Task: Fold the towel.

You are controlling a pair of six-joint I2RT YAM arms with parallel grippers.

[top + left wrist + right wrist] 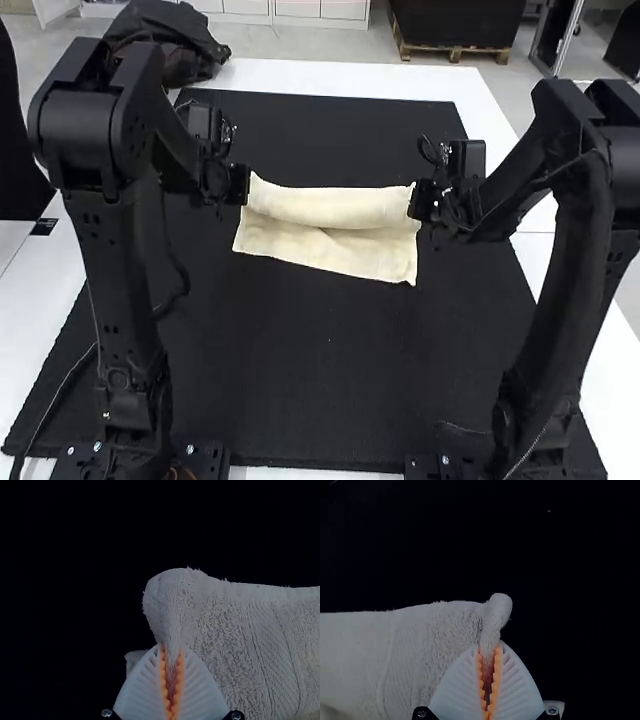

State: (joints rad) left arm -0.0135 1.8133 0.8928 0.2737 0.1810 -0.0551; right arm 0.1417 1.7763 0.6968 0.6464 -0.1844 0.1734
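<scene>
A cream towel [330,208] stretches between the two grippers above the black mat, its far part folded over and its near part hanging or lying toward the arms. At its left end is my left gripper [243,185]; at its right end, my right gripper [415,200]. In the left wrist view, the left gripper [171,650] pinches a corner of the towel [220,630] between its orange pads. In the right wrist view, the right gripper [489,647] is closed on the opposite corner of the towel [435,645].
A large black mat [320,370] covers much of the white table [300,75]. A dark bag or bundled fabric [180,35] rests at the table's far left corner. A thin cable runs beside the left arm.
</scene>
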